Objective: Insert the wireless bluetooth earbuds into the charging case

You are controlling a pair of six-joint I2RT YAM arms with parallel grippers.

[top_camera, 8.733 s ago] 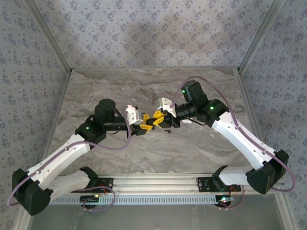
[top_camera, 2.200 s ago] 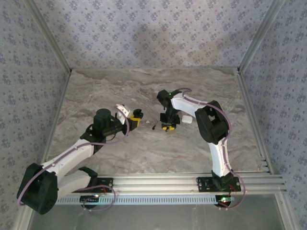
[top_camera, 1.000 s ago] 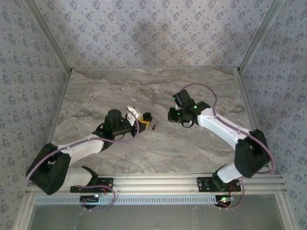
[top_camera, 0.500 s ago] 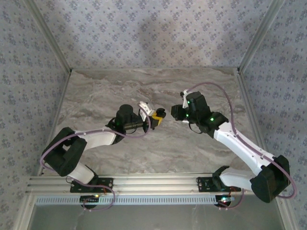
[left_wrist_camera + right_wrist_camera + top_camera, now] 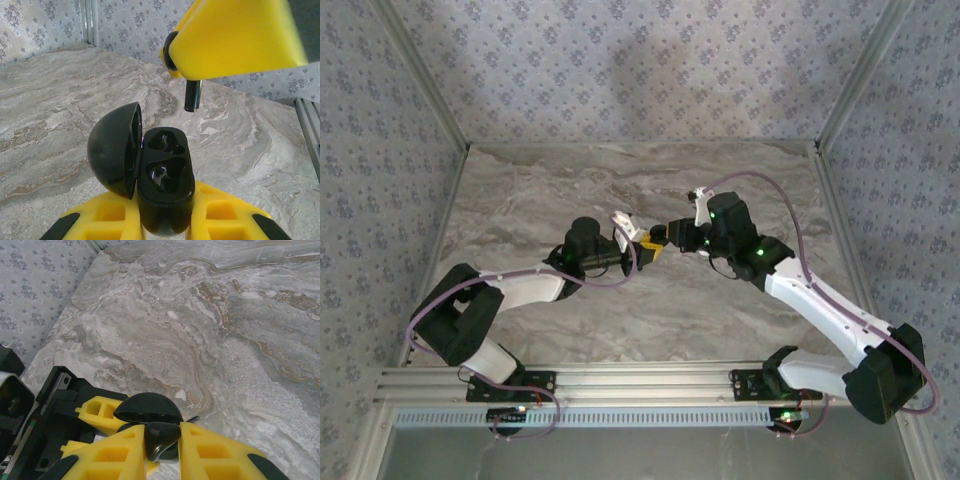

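My left gripper [image 5: 165, 217] is shut on the black charging case [image 5: 166, 172], which is held upright with its lid [image 5: 112, 150] swung open to the left. Both cavities look empty. Just above the case, my right gripper [image 5: 200, 55] is shut on one black earbud [image 5: 192, 95], stem pointing down at the upper cavity and apart from it. The right wrist view shows that earbud [image 5: 161, 436] pinched between the right gripper's yellow fingers [image 5: 120, 450], with the case lid [image 5: 147, 409] right behind. From above, the left gripper [image 5: 645, 247] and right gripper [image 5: 665, 235] meet at mid-table.
A thin dark stem-like bit [image 5: 192, 418] lies on the marble table [image 5: 225, 315] beside my right finger; I cannot tell what it is. The patterned walls [image 5: 620, 70] and the metal frame rail [image 5: 650, 380] bound the table.
My right gripper has moved left with the earbud and closed the gap to the case. The left gripper with the open case has shifted only slightly.
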